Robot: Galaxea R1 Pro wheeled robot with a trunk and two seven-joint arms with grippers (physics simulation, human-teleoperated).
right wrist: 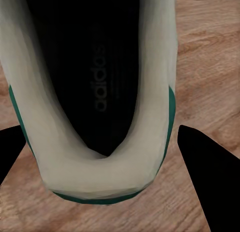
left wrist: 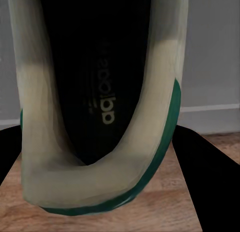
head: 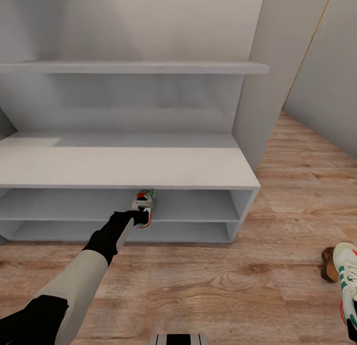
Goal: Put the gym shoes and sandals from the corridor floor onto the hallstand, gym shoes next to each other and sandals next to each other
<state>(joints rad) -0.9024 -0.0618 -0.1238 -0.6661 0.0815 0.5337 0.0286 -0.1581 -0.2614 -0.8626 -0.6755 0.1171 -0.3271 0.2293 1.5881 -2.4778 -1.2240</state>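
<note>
First sneaker (head: 144, 204): white, green trim, red tongue, gripped at the heel by the left hand (head: 139, 217), held in the air at the front of the pale grey shoe rack's (head: 124, 166) upper open tier, toe pointing inward, long axis front-to-back. Second sneaker (head: 347, 278): right hand (right wrist: 102, 164) clamps its heel above the wood-grain floor (head: 208, 280), beside a brown sandal (head: 328, 264).

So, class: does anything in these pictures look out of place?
Yes: a brown leather sandal lies on the wood-plank floor at the right, partly hidden behind the white teal-striped gym shoe, not on the pale grey hallstand.
</note>
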